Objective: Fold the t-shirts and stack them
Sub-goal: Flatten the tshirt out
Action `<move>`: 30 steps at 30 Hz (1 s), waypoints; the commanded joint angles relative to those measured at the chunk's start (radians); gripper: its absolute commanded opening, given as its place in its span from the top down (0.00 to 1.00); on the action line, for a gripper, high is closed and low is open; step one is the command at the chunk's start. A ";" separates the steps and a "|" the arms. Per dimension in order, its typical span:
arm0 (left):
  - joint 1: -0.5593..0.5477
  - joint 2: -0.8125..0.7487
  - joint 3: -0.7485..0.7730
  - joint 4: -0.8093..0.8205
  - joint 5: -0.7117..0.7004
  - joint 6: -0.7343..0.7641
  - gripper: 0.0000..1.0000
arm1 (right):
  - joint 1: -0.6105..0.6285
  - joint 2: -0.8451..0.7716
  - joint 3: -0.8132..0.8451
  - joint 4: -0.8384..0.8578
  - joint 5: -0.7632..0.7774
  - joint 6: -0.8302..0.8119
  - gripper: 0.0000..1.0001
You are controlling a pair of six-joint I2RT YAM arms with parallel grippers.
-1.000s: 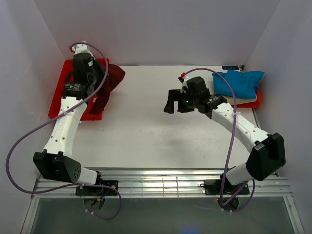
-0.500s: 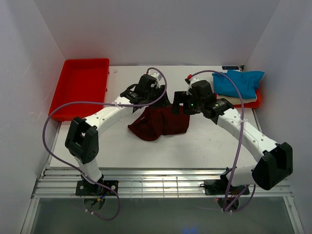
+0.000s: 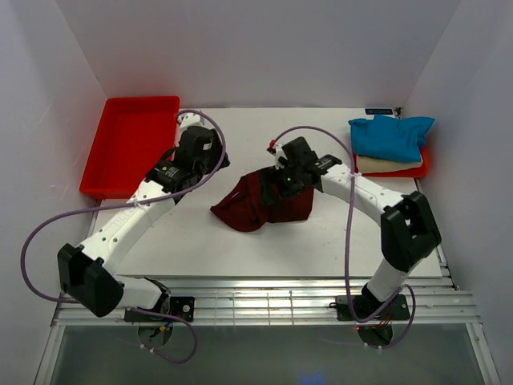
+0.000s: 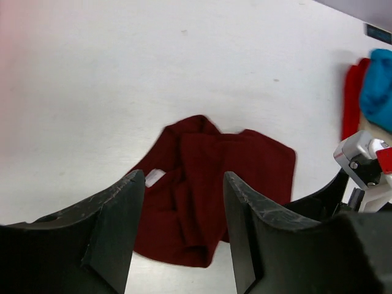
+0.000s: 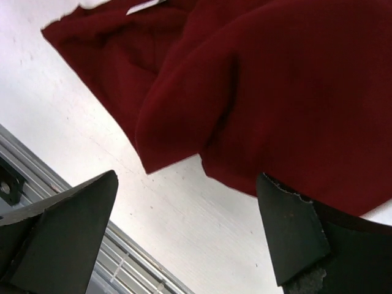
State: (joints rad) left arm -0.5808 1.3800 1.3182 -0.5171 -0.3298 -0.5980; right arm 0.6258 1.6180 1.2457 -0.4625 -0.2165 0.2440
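Note:
The dark maroon t-shirt (image 3: 260, 206) lies crumpled in the middle of the table, also seen in the left wrist view (image 4: 208, 184) and the right wrist view (image 5: 263, 86). My left gripper (image 3: 215, 160) (image 4: 184, 236) hangs open and empty, up and to the left of the shirt. My right gripper (image 3: 272, 186) (image 5: 190, 226) is wide open low over the shirt's upper edge, one fingertip (image 5: 294, 239) at the cloth's border. The blue t-shirt (image 3: 390, 136) sits folded on the cream one (image 3: 383, 165) at the far right.
An empty red tray (image 3: 132, 144) sits at the back left. Another red tray (image 3: 420, 168) under the folded shirts is at the back right. A slotted metal rail (image 3: 264, 303) runs along the table's near edge.
My left gripper carried the maroon shirt from the left tray to the table's middle, opened, and pulled back left. My right gripper moved left and down over the shirt.

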 commanded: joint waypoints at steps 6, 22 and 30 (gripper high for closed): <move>0.067 -0.159 -0.221 -0.156 -0.101 -0.123 0.36 | 0.112 0.256 0.276 -0.034 -0.083 -0.100 0.09; 0.090 -0.300 -0.312 -0.250 -0.141 -0.189 0.36 | 0.227 0.445 0.600 -0.062 -0.038 -0.176 0.10; 0.107 -0.354 -0.346 -0.288 -0.149 -0.207 0.36 | 0.229 0.641 0.788 -0.129 -0.004 -0.221 0.09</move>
State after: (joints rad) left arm -0.4812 1.0534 0.9874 -0.7715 -0.4557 -0.7868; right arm 0.8581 2.1609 1.9362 -0.5529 -0.2481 0.0631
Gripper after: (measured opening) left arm 0.646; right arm 0.915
